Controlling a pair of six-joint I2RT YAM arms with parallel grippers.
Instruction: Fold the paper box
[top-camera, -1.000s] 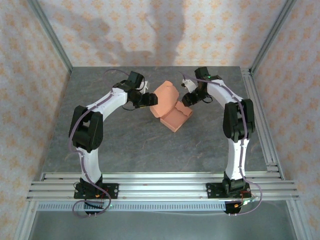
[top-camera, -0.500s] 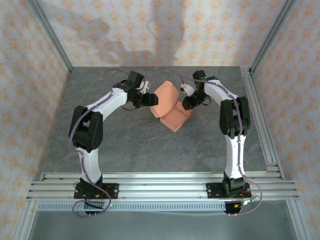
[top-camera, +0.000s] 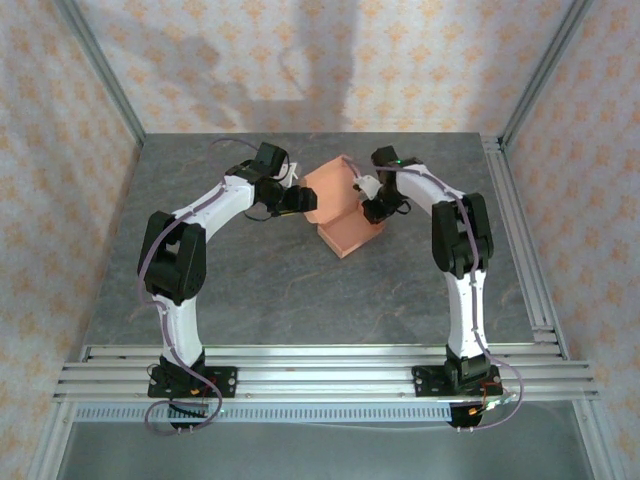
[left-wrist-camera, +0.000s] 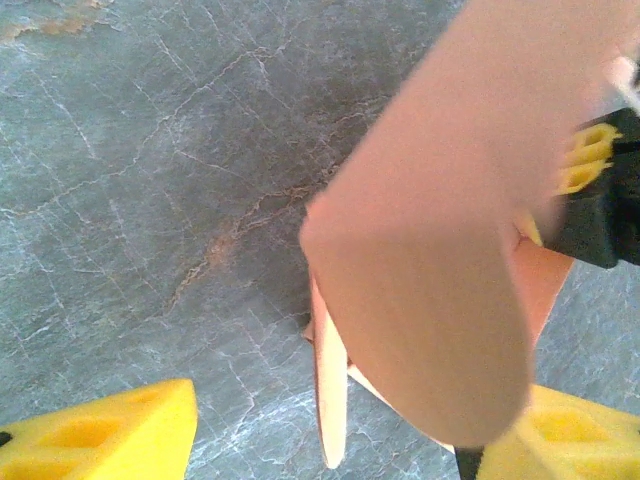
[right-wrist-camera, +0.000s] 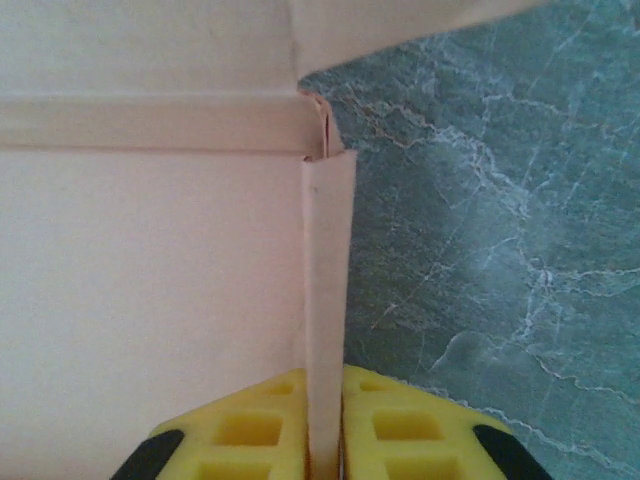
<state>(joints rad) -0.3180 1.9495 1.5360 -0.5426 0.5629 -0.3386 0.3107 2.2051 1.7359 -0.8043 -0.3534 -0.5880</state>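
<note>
Right gripper (right-wrist-camera: 325, 432) was clamped shut on the paper box (right-wrist-camera: 150, 300). Both yellow fingers (right-wrist-camera: 250, 425) were pressed flat on one thin upright side wall (right-wrist-camera: 325, 300), one on each face. That wall ran straight up the right wrist view to a corner, where it met a folded-over rim strip.

Left gripper (left-wrist-camera: 335, 440) was wide open, with its yellow tips far apart at the bottom of the left wrist view. A large rounded flap (left-wrist-camera: 430, 270) of the box curved between them. Its lower end sat right at the tip on the right of that view, but I couldn't tell whether they touched. The other tip was well apart from the cardboard. The right gripper's yellow pad showed past the flap's right edge.

Top camera: the box sat on the grey table (top-camera: 250, 280), toward the far middle, between the two grippers. The shallow tray part was low on the table, with the flap standing tilted above its far-left side. Left gripper was at the flap's left. Right gripper was on the tray's far-right wall. What showed of the tray's inside was plain salmon cardboard.
</note>
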